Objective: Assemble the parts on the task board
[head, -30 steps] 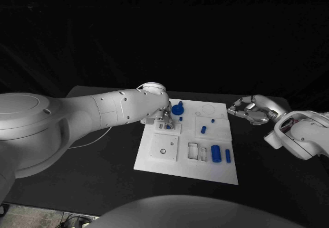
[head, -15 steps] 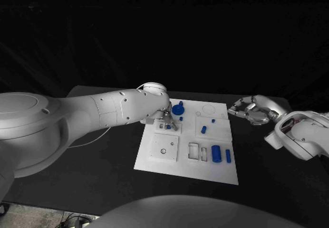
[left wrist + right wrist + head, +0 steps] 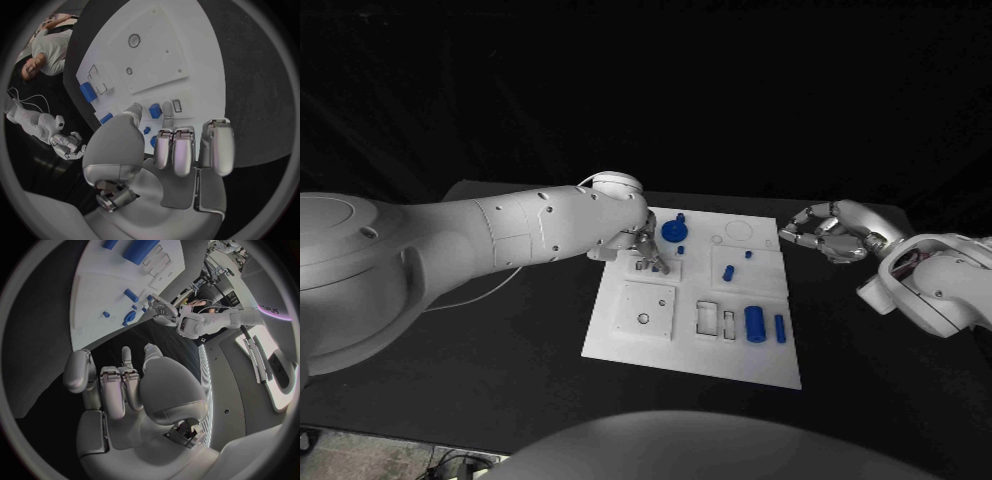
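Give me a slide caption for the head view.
Left hand works at the task board's far-left corner; right hand waits off the board.

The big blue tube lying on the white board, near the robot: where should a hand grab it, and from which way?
Probably around its middle, coming straight down from above. The big blue tube lies flat on the task board, long and rounded, so fingers could close across its narrow width. A thinner blue piece lies close beside it, so the fingers need care on that side.
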Controlling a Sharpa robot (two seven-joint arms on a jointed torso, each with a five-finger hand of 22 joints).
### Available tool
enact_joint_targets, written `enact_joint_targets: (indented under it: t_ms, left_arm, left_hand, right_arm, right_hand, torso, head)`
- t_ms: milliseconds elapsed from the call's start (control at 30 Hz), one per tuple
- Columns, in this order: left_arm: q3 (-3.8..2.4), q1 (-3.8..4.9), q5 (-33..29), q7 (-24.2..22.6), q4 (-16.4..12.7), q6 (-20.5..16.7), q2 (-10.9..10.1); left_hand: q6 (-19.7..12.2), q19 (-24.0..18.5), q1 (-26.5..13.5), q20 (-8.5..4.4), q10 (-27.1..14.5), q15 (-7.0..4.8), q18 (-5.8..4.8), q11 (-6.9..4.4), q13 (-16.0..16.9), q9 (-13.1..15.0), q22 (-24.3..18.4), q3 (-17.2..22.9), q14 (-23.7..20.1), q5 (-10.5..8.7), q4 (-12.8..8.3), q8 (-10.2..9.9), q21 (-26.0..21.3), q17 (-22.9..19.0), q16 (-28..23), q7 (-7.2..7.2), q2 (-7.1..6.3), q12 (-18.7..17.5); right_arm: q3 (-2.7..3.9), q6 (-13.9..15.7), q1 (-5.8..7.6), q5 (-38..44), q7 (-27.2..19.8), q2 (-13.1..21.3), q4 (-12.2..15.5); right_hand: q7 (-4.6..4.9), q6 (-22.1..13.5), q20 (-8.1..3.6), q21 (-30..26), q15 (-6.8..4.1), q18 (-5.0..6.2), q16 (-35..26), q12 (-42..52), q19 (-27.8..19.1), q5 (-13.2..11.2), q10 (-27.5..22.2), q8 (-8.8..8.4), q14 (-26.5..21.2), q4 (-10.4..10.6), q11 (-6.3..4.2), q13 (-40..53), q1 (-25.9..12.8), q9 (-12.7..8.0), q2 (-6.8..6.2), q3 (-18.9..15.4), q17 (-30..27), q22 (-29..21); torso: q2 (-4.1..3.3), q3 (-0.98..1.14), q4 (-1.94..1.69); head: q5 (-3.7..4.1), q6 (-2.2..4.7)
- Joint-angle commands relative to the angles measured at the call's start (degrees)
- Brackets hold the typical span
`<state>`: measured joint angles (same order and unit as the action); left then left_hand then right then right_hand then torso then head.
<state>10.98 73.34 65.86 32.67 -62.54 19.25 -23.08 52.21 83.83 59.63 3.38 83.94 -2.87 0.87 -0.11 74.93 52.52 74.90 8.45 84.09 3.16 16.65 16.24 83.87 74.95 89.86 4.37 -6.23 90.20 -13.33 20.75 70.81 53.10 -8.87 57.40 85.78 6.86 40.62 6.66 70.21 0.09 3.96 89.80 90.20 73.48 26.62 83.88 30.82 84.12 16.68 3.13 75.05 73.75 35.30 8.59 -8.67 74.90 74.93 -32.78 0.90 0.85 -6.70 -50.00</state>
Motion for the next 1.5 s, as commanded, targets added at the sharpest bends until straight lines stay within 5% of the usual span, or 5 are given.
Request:
enact_joint_targets:
  t_ms: [33, 433, 733, 933, 1500]
  left_arm:
    - [-0.09, 0.98, -0.46, 1.03, -0.73, 0.12, -0.56]
    - [-0.41, 7.41, -8.73, 1.79, -5.38, 5.17, -4.88]
    - [-0.58, 10.37, -15.68, 2.25, -3.39, 7.45, -5.91]
    - [-0.51, 9.29, -11.15, 1.3, 0.11, 5.58, -4.17]
    - [-0.59, 4.15, -2.2, -1.1, 12.66, 2.14, 2.89]
  left_hand:
    - [0.66, 2.87, 0.51, 0.37, 6.06, 0.2, 0.61, 0.2, 15.07, 0.45, 13.13, -0.54, 5.91, -0.21, 0.02, 0.64, 0.16, 15.05, 0.14, -0.23, -0.01, -0.2]
    - [3.9, 2.54, 2.19, -0.12, 6.06, -0.41, 0.75, -0.62, 15.07, 1.45, 12.95, -3.51, 5.91, -0.33, 0.19, 2.83, -0.45, 15.05, 0.14, -1.29, -0.66, -0.2]
    - [6.77, 2.64, 4.91, -1.02, 6.06, -1.38, 0.7, -1.86, 15.07, 3.88, 13.04, -3.03, 5.91, 3.82, 0.05, 6.47, -0.25, 15.05, 0.14, -2.83, 2.74, -0.2]
    - [5.68, 3.09, 5.86, -1.17, 6.06, -1.45, 0.5, -1.87, 15.07, 4.25, 13.3, -2.99, 5.91, 7.02, 0.04, 6.49, 0.57, 15.05, 0.14, -2.77, 3.48, -0.2]
    - [5.93, 3.63, 5.96, -1.39, 6.06, -1.69, 0.29, -2.13, 15.07, 5.17, 13.57, -3.34, 5.91, 8.16, -0.01, 7.53, 1.48, 15.05, 0.14, -3.08, 3.54, -0.2]
  right_arm:
    - [0.0, -0.58, -0.06, 0.12, -0.49, -0.02, -0.04]
    - [0.0, -0.5, -0.16, 0.12, -0.4, 0.17, -0.18]
    - [-0.01, -0.62, -0.18, 0.12, -0.31, -0.04, -0.37]
    - [-0.01, -0.73, -0.18, 0.13, -0.29, -0.24, -0.34]
    - [0.01, -0.91, -0.18, 0.14, -0.27, -0.43, -0.11]
  right_hand:
    - [-0.01, -0.3, 0.07, -0.32, 0.18, 1.12, 0.2, -0.2, -0.29, 0.24, 6.12, -0.36, 5.88, -0.27, -0.1, 14.95, 0.11, -0.1, 0.24, 0.0, 15.1, 8.32]
    - [0.02, -0.23, 0.07, -0.29, 0.19, 1.11, 0.2, -0.2, -0.25, 0.24, 6.12, -0.33, 5.88, -0.2, -0.08, 14.95, 0.07, -0.09, 0.26, -0.01, 15.1, 8.33]
    - [0.02, -0.2, 0.07, -0.29, 0.19, 1.11, 0.2, -0.2, -0.25, 0.24, 6.12, -0.33, 5.88, -0.17, -0.07, 14.95, 0.04, -0.1, 0.28, -0.02, 15.1, 8.33]
    - [0.02, -0.2, 0.07, -0.29, 0.19, 1.11, 0.2, -0.2, -0.25, 0.24, 6.12, -0.33, 5.88, -0.17, -0.07, 14.95, 0.04, -0.1, 0.28, -0.02, 15.1, 8.33]
    - [0.03, -0.17, 0.08, -0.34, 0.2, 1.12, 0.2, -0.2, -0.28, 0.24, 6.12, -0.32, 5.88, -0.13, -0.06, 14.95, -0.01, -0.1, 0.29, -0.05, 15.1, 8.32]
  torso:
    - [0.03, 0.01, 0.05]
    - [0.01, 0.0, -0.01]
    - [-0.05, 0.01, 0.06]
    - [-0.15, -0.02, 0.1]
    - [-0.05, 0.01, 0.06]
  head:
    - [0.07, 0.0]
    - [0.58, 0.0]
    - [0.33, 0.0]
    - [0.31, 0.0]
    - [0.6, 0.0]
